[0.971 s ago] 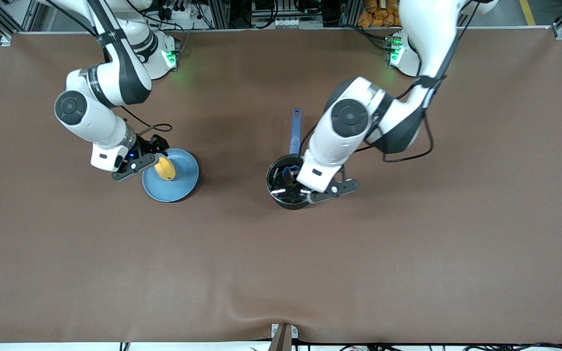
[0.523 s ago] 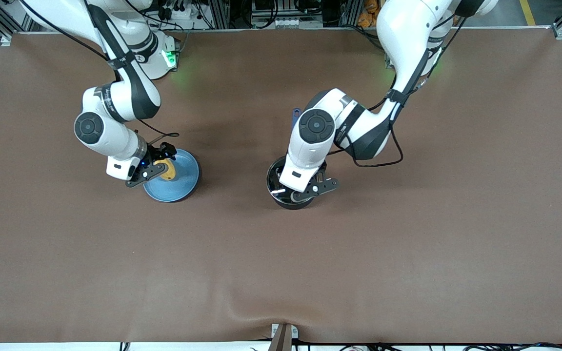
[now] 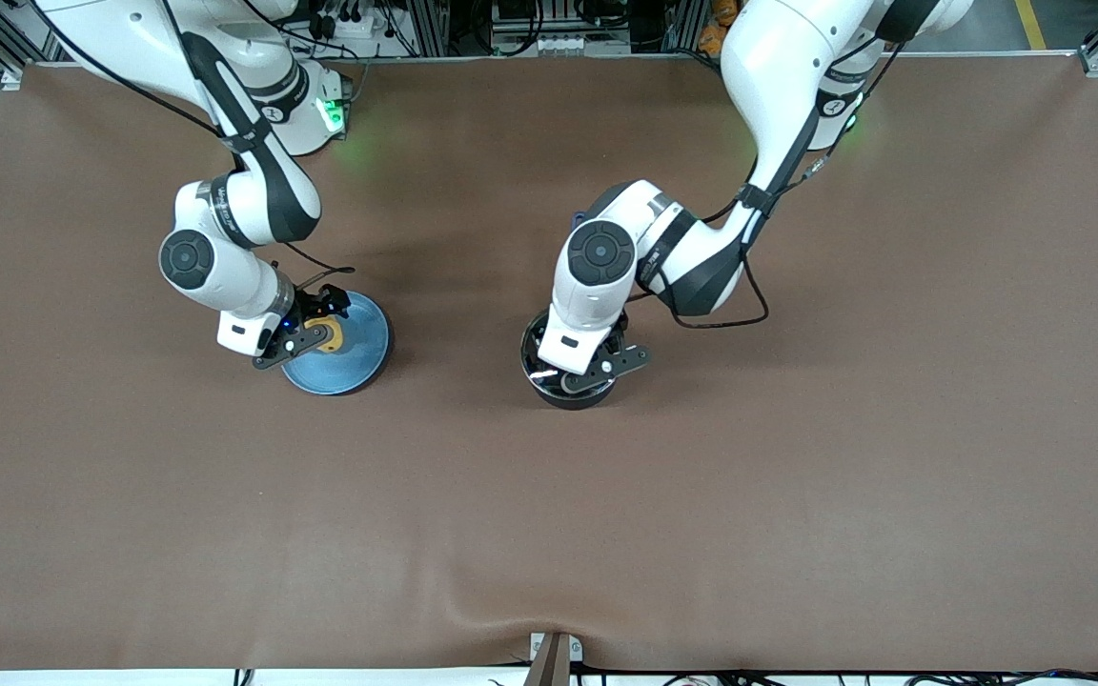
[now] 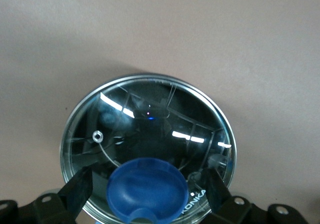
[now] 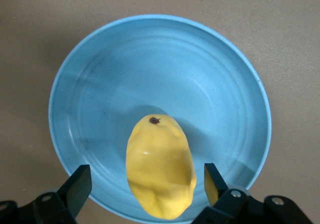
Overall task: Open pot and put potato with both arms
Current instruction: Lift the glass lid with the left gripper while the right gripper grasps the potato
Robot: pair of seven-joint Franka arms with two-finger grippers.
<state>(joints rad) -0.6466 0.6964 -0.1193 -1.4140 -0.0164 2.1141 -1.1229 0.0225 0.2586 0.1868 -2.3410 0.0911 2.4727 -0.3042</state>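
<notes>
The black pot [image 3: 549,381] stands mid-table, its glass lid [image 4: 145,129] on it with the blue knob [image 4: 147,188] on top. Its blue handle is hidden under the left arm. My left gripper [image 3: 579,367] is right over the lid, open, with one finger on each side of the knob [image 4: 146,190] and not touching it. The yellow potato [image 5: 160,166] lies on the light-blue plate [image 3: 358,357] toward the right arm's end. My right gripper [image 3: 306,324] is low over the plate, open, its fingers [image 5: 79,186] astride the potato [image 3: 328,335] with gaps on both sides.
The brown table cover [image 3: 549,534] spreads wide nearer the front camera. The arm bases and cables stand along the table's back edge. A small metal bracket [image 3: 554,653] sits at the front edge.
Both arms have come down and in: the left gripper moved over the lid's knob, hiding the handle, and the right gripper moved over the potato on the plate.
</notes>
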